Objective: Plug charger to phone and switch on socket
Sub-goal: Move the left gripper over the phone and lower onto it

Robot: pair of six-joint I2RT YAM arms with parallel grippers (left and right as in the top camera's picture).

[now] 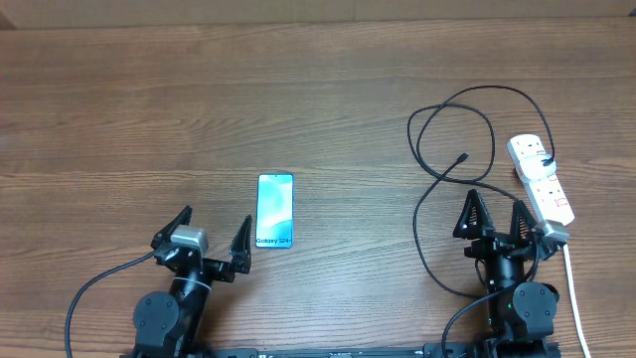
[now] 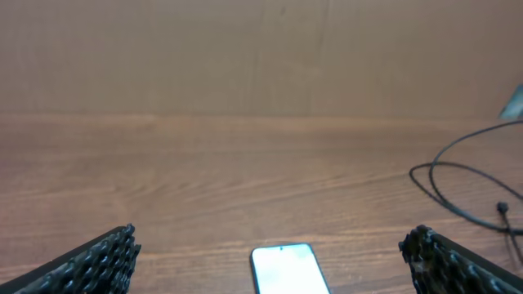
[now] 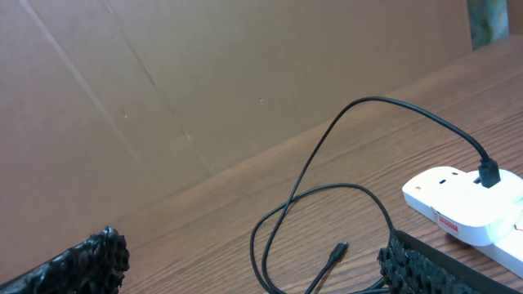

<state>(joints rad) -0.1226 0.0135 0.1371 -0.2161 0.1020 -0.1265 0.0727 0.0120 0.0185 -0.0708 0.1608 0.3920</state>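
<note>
Beside left tool (image 1: 216, 219), phone (image 1: 275, 210) lengthwise front-to-back

One phone (image 1: 275, 211), one charger (image 1: 463, 158), one socket (image 1: 542, 184).

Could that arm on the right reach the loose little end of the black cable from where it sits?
Probably yes. The connector tip lies bare on the table just ahead of the open right gripper, with a strand of the cable between them.
</note>
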